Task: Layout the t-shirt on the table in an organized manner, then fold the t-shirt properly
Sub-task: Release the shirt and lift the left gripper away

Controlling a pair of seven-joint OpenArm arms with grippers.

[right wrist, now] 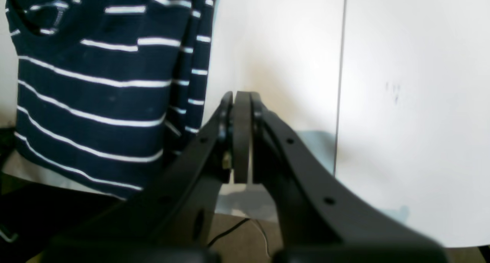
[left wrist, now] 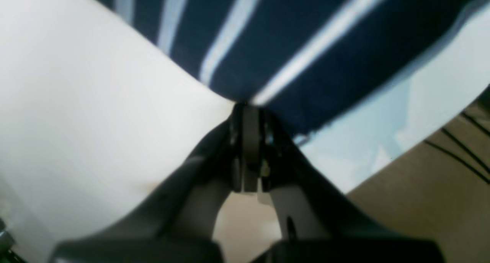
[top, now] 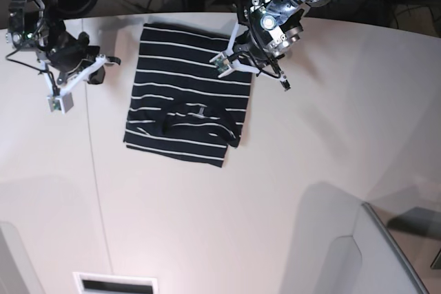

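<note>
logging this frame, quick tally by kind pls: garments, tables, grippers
garments: 1, the t-shirt, dark navy with white stripes
tables: 1, the table, off-white
grippers: 2, the left gripper shut on the t-shirt's edge, the right gripper shut and holding nothing
total: 4

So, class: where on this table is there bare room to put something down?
Bare table spreads wide in front of the t-shirt, and between it and the right gripper. Crowded at its far corner, where the left gripper pinches cloth.
</note>
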